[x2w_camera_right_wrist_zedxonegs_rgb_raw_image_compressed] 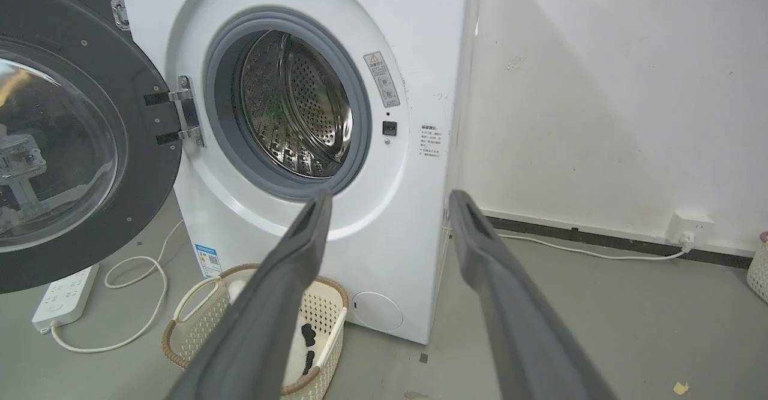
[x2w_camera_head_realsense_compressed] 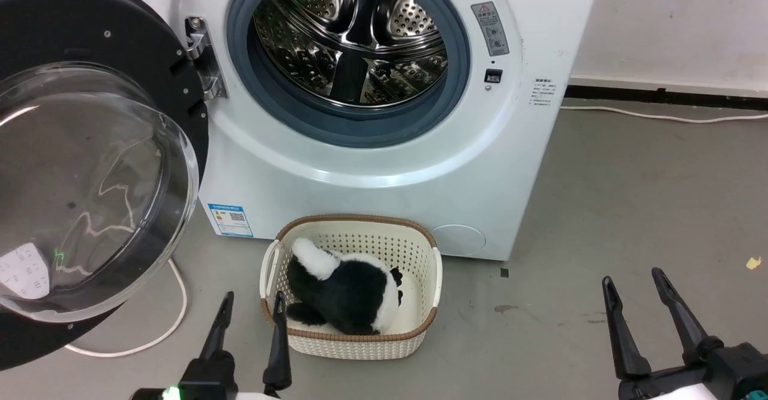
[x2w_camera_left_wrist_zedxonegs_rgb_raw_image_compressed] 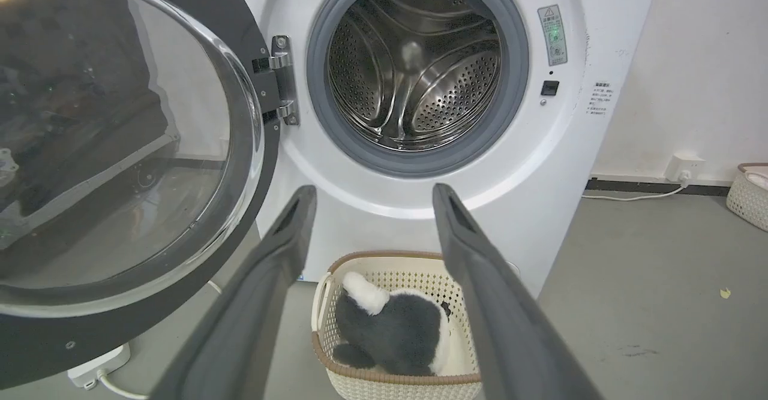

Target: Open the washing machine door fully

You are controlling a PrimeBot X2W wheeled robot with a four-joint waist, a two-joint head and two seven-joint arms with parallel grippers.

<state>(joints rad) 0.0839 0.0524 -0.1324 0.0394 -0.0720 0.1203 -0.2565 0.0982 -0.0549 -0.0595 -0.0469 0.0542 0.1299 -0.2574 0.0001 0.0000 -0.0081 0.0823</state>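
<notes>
One washing machine door [x2w_camera_head_realsense_compressed: 90,166], left edge cropped

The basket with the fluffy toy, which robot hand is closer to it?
Left. The left gripper is open beside the basket, at its near left corner; the right gripper, also open, is far off to its right.

The left gripper [x2w_camera_head_realsense_compressed: 253,298] has two long, slim black fingers [x2w_camera_head_realsense_compressed: 279,340] tapering to points, on a black block [x2w_camera_head_realsense_compressed: 207,376] with a small green light [x2w_camera_head_realsense_compressed: 171,393]. The right gripper [x2w_camera_head_realsense_compressed: 632,277] matches, its black bracket [x2w_camera_head_realsense_compressed: 729,364] bearing a teal mark [x2w_camera_head_realsense_compressed: 753,394]. Close up, the fingers are matte dark grey, slotted near each tip.
</notes>
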